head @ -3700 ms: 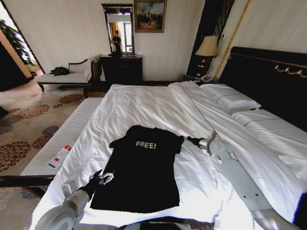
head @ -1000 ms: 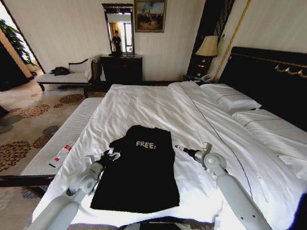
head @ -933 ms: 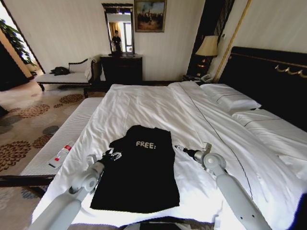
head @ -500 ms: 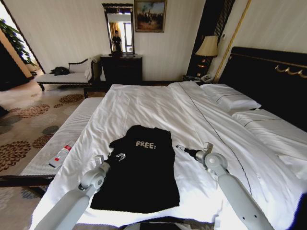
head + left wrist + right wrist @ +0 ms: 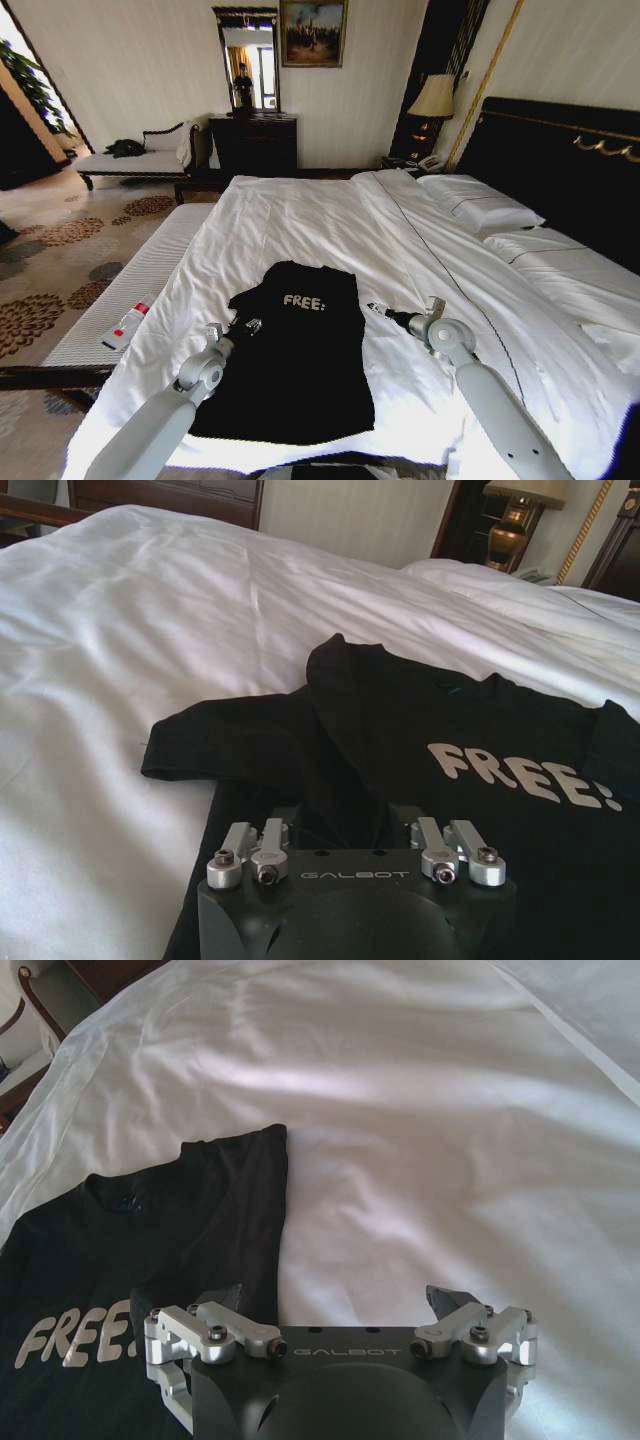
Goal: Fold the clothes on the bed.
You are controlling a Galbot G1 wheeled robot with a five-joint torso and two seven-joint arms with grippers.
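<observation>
A: Head view first: where is the shirt (image 5: pixel 295 355)?

B: On the bed (image 5: pixel 330 215), flat on the white cover near the foot end, collar toward the dresser. White "FREE!" lettering sits across the chest. Its right sleeve is folded in, so that edge runs straight. The left sleeve still sticks out sideways.

A: And the left gripper (image 5: pixel 247 326)?

B: At the shirt's left edge, just below that sleeve, low over the fabric. From the left wrist view the gripper (image 5: pixel 345 830) has cloth between its fingers, and the sleeve (image 5: pixel 215 750) spreads out ahead of it with a fold of the shoulder lying over the chest. I read the fingers as closing on the shirt (image 5: pixel 480 780).

A: Right gripper (image 5: pixel 374 308)?

B: Beside the shirt's right edge, over the white sheet, not touching the fabric. In the right wrist view the gripper (image 5: pixel 335 1305) has its fingers spread wide and nothing between them. The shirt's (image 5: pixel 120 1260) folded edge lies just off one fingertip.

A: Anything else nearby?

B: A bench (image 5: pixel 130 290) along the bed's left side, with a small white and red bottle (image 5: pixel 124 325) lying on it.
</observation>
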